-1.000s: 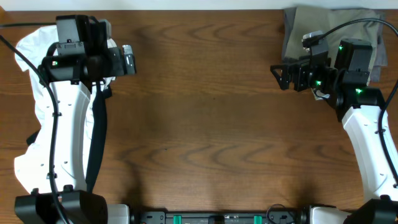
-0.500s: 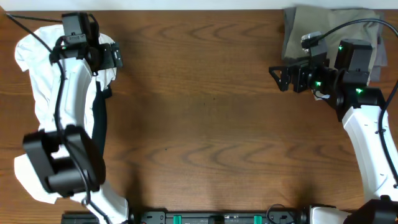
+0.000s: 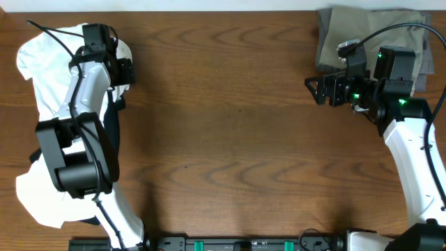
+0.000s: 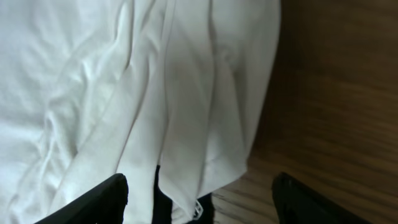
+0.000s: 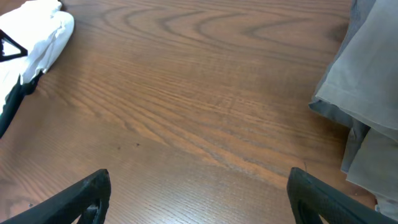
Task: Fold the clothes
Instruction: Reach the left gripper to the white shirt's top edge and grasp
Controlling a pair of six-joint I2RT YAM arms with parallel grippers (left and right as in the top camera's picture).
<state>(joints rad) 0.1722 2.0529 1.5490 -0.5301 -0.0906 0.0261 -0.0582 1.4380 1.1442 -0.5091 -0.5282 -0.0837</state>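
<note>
A crumpled white garment lies in a heap along the table's left side, with a dark garment under its right edge. My left gripper is open above the heap's upper right edge; the left wrist view shows the white folds and a dark strip between the open fingers. A folded grey garment lies at the back right corner. My right gripper is open and empty over bare wood to its left; the grey cloth shows at the right wrist view's right edge.
The brown wooden table spans the view. Cables run along both arms. The white heap also shows far off in the right wrist view.
My left arm has moved down, bringing its gripper over the white garment's upper right edge. The right arm has barely moved.
</note>
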